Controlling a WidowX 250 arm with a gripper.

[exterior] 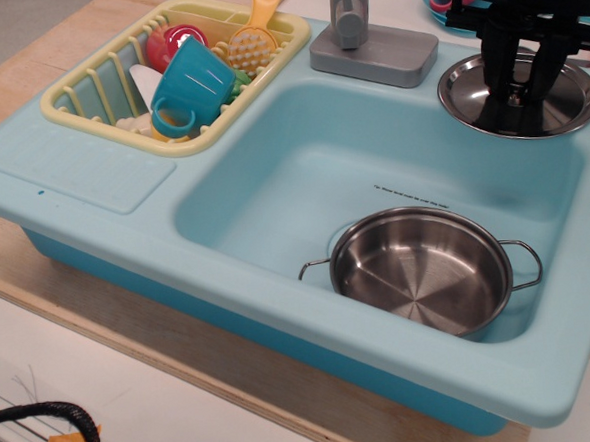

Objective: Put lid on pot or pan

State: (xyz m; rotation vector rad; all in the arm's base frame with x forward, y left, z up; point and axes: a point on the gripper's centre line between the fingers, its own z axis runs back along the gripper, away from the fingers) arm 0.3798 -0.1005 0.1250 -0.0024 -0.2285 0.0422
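The shiny steel lid (468, 98) lies on the sink's back right corner ledge. My black gripper (518, 94) stands straight over it, and its two fingers are closed in on the small centre knob. The lid looks slightly shifted or tipped from flat. The shallow steel pot (418, 274) with two wire loop handles sits upright and empty in the front right of the teal sink basin (273, 182), well in front of the lid.
A yellow dish rack (82, 94) at the back left holds a teal cup (192, 87), a brush and other dishes. A grey faucet (350, 12) stands on its base behind the basin. Red and teal items lie behind the gripper.
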